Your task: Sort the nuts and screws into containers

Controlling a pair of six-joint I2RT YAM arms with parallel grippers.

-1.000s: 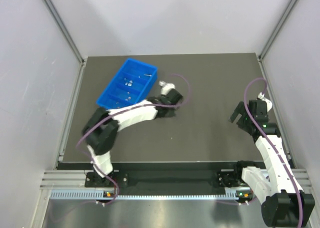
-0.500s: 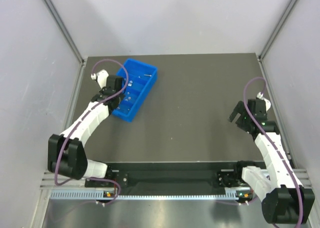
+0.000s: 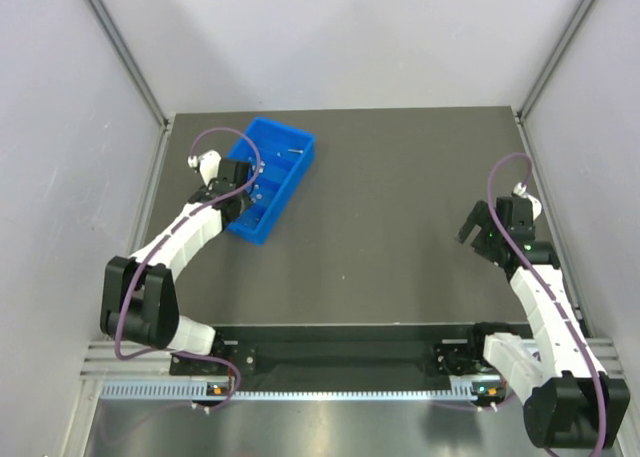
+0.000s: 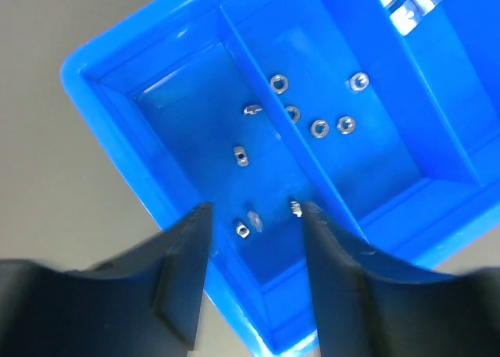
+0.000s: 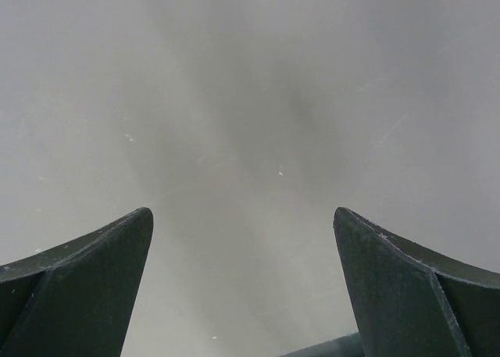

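The containers (image 3: 292, 145), 1 blue tray with cross walls, sat askew near the far-left corner of the bench (image 3: 400, 197). The left claw (image 3: 238, 184) hung over the tray's near end, its fingers (image 4: 183, 263) partly apart with nothing visibly gripped between them. In the wrist view the end compartment under it held about 5 small metal pieces whose kind was too small to tell. The next compartment held 5 nuts (image 4: 319, 127). A further compartment showed a few shiny square pieces.

The main risk was probably a finger catching the tray's outer wall or the divider on the way down. The tray looked light and unanchored, so it could skid or tip and mix the sorted pieces. Pieces this tiny could also slip from the fingertips and land across the close divider.

The right claw (image 3: 482, 233) hung wide open over bare bench near the right edge, well apart from the tray. A purple cable (image 3: 225, 134) looped above the left wrist, just beside the tray's left rim, and might snag it. No loose pieces could be made out on the bench from above.
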